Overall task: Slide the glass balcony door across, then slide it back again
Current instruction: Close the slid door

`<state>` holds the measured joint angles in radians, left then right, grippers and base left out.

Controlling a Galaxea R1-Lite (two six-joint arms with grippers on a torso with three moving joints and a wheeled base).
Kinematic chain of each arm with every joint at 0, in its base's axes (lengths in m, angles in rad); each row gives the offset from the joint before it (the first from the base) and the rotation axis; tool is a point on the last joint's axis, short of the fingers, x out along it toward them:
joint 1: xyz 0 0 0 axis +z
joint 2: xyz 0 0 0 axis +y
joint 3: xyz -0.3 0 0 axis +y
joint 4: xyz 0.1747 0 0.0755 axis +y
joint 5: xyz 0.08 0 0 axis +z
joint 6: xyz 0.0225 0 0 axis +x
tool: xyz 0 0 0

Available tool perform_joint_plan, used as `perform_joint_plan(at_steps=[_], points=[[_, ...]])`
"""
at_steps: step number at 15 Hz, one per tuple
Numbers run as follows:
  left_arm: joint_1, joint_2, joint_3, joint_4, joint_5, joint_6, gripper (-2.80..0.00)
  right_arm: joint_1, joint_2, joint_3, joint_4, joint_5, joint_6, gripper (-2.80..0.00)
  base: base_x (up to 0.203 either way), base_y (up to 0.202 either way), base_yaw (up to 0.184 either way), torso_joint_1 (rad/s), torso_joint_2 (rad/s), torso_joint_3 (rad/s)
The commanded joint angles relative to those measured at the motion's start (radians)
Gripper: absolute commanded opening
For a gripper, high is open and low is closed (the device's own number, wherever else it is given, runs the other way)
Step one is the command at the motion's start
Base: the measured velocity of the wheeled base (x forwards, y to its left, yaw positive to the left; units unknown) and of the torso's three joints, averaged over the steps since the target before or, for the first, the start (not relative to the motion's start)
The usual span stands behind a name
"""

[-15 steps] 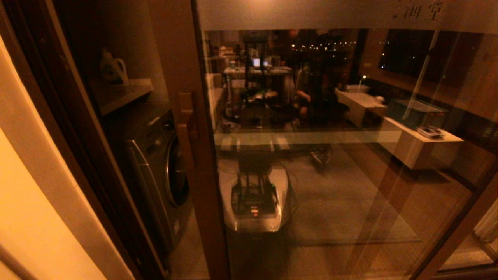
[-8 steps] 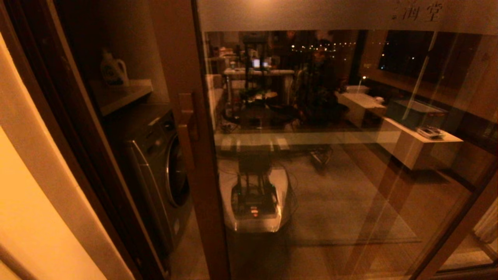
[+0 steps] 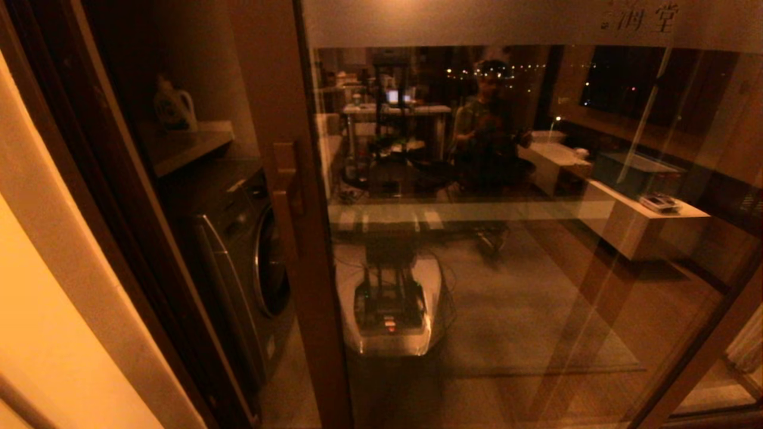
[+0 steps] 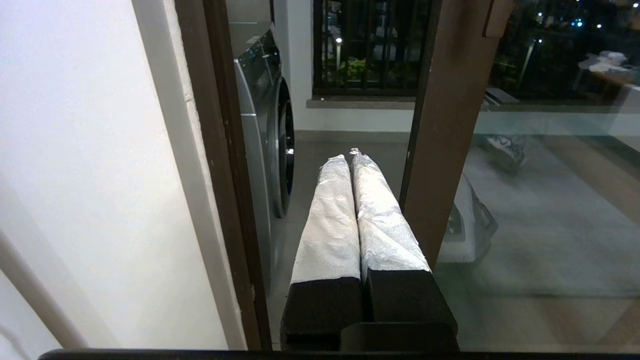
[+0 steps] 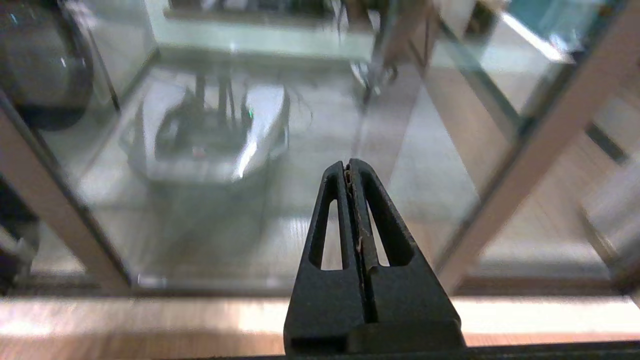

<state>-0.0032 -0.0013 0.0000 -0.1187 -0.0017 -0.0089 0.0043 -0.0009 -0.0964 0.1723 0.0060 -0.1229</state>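
I see the glass balcony door point(image 3: 506, 238): glossy clear glass in smooth dark wood. My left gripper's point(image 4: 350, 157) fingers point(image 4: 332, 220) wear crinkled silvery wrap; the right gripper point(image 5: 348, 167) looks matt black plastic.

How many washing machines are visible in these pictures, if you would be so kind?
1. The washing machine stands behind the open gap, beside the glass balcony door, under a shelf with a detergent bottle. Others may be hidden.

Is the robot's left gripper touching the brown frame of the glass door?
Cannot tell. In the left wrist view the left gripper, jaws shut, sits right beside the door frame in the opening, but neither contact nor a gap shows plainly.
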Motion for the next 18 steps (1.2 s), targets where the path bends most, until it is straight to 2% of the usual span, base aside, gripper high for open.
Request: perform_joint_plan(at_steps=[1, 3, 5, 6, 8, 9, 10, 12, 14, 16, 18], points=[[0.000, 0.001, 0.040, -0.001, 0.000, 0.000, -2.80, 0.000, 0.002, 0.083, -0.122, 0.006, 0.012, -2.80, 0.000, 0.000, 0.000, 0.000, 0.00, 0.000], [0.000, 0.001, 0.040, -0.001, 0.000, 0.000, -2.80, 0.000, 0.002, 0.083, -0.123, 0.011, 0.010, -2.80, 0.000, 0.000, 0.000, 0.000, 0.00, 0.000], [0.000, 0.001, 0.040, -0.001, 0.000, 0.000, -2.80, 0.000, 0.004, 0.079, -0.120, 0.008, 0.093, -2.80, 0.000, 0.000, 0.000, 0.000, 0.00, 0.000], [0.000, 0.001, 0.040, -0.001, 0.000, 0.000, -2.80, 0.000, 0.004, 0.080, -0.123, 0.006, 0.109, -2.80, 0.000, 0.000, 0.000, 0.000, 0.00, 0.000], [0.000, 0.001, 0.040, -0.001, 0.000, 0.000, -2.80, 0.000, 0.004, 0.082, -0.126, 0.006, 0.053, -2.80, 0.000, 0.000, 0.000, 0.000, 0.00, 0.000], [0.000, 0.001, 0.040, -0.001, 0.000, 0.000, -2.80, 0.000, 0.004, 0.083, -0.129, 0.016, -0.010, -2.80, 0.000, 0.000, 0.000, 0.000, 0.00, 0.000], [0.000, 0.001, 0.040, -0.002, 0.002, -0.003, -2.80, 0.000, 0.003, 0.084, -0.131, 0.048, -0.039, -2.80, 0.000, 0.000, 0.000, 0.000, 0.00, 0.000], [0.000, 0.001, 0.040, -0.001, 0.000, -0.003, -2.80, 0.000, 0.002, 0.084, -0.131, 0.040, 0.022, -2.80, 0.000, 0.000, 0.000, 0.000, 0.00, 0.000], [0.000, 0.001, 0.033, -0.002, -0.002, 0.008, -2.80, 0.000, 0.002, 0.084, -0.131, 0.028, 0.042, -2.80, 0.000, 0.000, 0.000, 0.000, 0.00, 0.000], [0.000, 0.042, -0.089, 0.015, -0.015, 0.010, -2.80, 0.000, 0.002, 0.084, -0.131, 0.026, 0.043, -2.80, 0.000, 0.000, 0.000, 0.000, 0.00, 0.000], [-0.001, 0.201, -0.274, 0.036, -0.025, 0.006, -2.80, 0.000, 0.002, 0.084, -0.131, 0.026, 0.043, -2.80, 0.000, 0.000, 0.000, 0.000, 0.00, 0.000]])
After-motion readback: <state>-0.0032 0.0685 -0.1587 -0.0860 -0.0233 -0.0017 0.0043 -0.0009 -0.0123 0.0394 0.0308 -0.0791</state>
